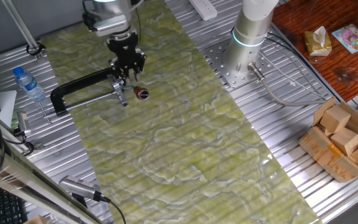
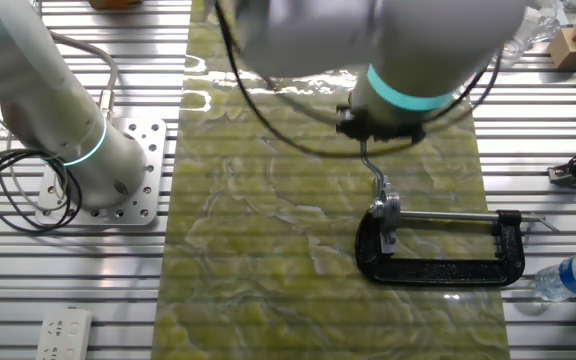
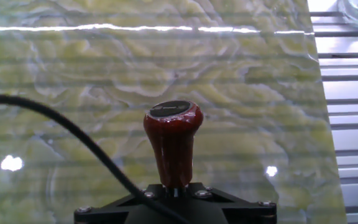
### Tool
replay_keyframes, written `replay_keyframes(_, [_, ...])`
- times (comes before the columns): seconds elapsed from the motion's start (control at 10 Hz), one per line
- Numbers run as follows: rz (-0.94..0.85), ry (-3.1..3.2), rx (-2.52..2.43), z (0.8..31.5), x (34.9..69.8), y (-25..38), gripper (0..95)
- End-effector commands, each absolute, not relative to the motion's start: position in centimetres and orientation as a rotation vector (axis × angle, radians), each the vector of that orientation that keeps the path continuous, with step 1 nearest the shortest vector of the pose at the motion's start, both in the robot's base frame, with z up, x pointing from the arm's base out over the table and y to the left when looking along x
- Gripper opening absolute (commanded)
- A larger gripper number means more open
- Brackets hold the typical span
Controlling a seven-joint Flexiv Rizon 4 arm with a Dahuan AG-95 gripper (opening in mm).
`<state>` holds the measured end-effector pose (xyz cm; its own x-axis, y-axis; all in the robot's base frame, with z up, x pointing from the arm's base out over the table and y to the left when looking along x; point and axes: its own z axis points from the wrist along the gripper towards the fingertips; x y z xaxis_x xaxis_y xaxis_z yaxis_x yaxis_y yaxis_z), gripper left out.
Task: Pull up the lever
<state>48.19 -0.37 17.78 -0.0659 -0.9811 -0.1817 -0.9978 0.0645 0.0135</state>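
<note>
Gripper point(image 1: 127, 70) fingertips seemingly hide the lever's point(image 1: 131, 91) joint.

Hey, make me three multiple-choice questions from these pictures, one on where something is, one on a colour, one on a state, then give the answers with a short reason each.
1. Where does the black C-clamp lie?
A. on the green marbled mat
B. on the wooden blocks
C. on the arm's base plate

2. What colour is the lever end cap?
A. blue
B. red-brown
C. white

3. How does the water bottle stand?
A. lying open with its cap off
B. crushed flat
C. capped

Answers:
1. A, both fixed views show the clamp frame resting on the green marbled mat.
2. B, the hand view shows a glossy red-brown knob with a dark top.
3. C, one fixed view shows a blue cap on its neck.
</note>
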Motion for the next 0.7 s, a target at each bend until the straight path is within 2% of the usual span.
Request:
replay_keyframes(0.1, [0.117, 2.417, -2.01, 20.5, 48.0, 1.7, 19.0])
replay_keyframes(0.4, [0.121, 2.514, -1.94, 23.4, 49.1, 3.7, 19.0])
replay_keyframes(0.5, [0.103, 2.576, -1.875, 24.1, 49.4, 5.0, 0.0])
replay_keyframes(0.7, [0.076, 2.635, -1.808, 23.7, 50.0, 6.9, 0.0])
